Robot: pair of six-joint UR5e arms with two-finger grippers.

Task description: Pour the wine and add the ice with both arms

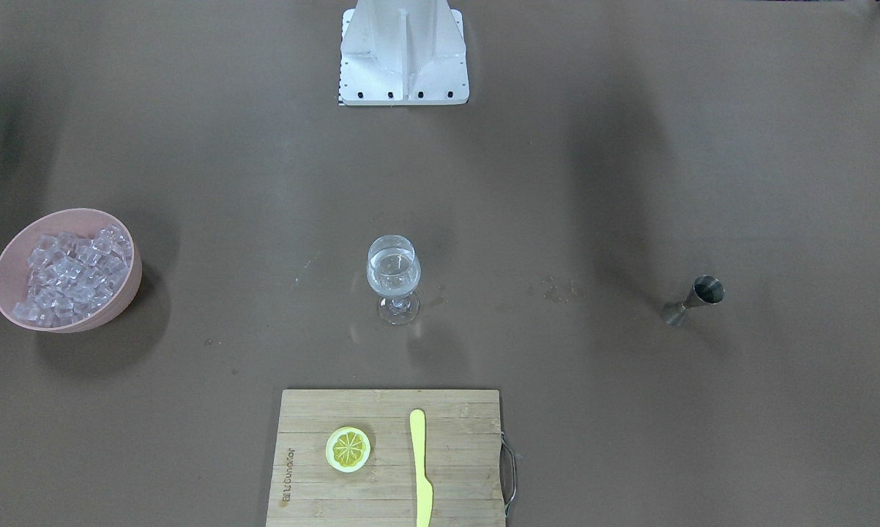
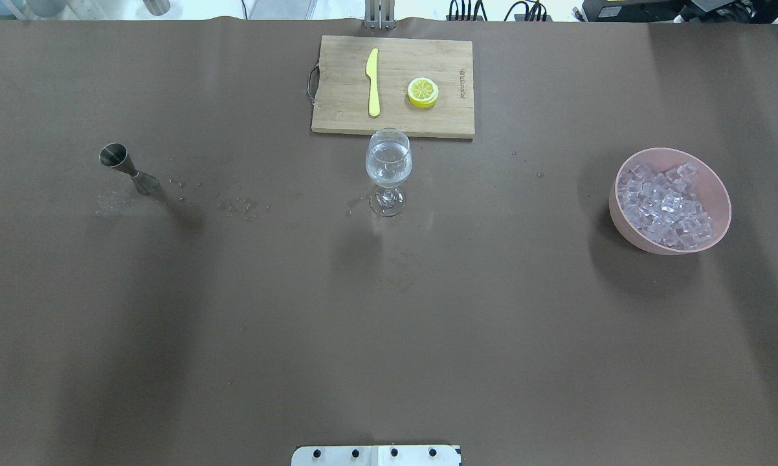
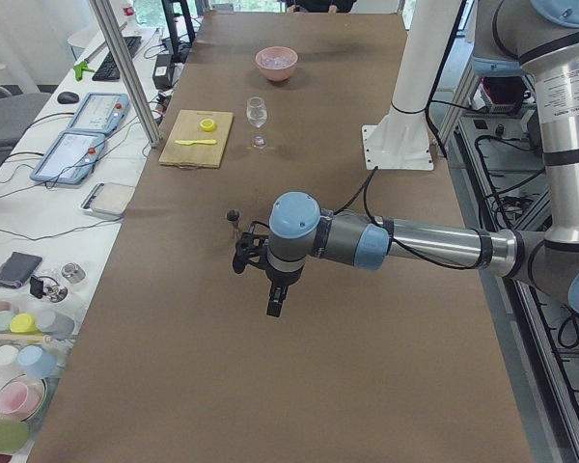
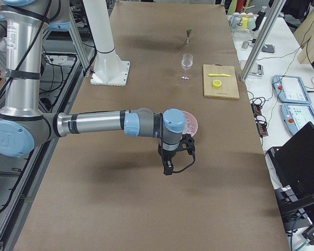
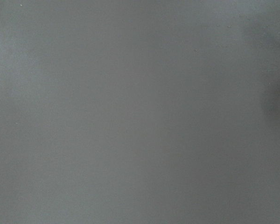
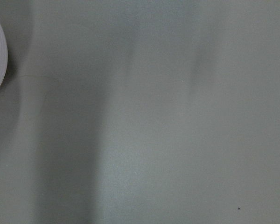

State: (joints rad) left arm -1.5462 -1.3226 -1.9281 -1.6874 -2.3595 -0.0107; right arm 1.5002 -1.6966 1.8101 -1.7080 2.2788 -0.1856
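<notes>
Wine sits in the glass mid-desk; ice is heaped in the pink bowl, well apart. Left end effector and right end effector hang over bare desk, and whether they're wide or narrow cannot be told.

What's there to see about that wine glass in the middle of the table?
The glass is clear and stemmed, with a rounded bowl, a thin stem and a round foot. It looks like ordinary see-through glass. It stands upright near the middle of the brown table, just on the robot's side of the wooden board and not touching it. Its bowl holds some clear, colourless liquid. Nothing but the table touches it.
</notes>
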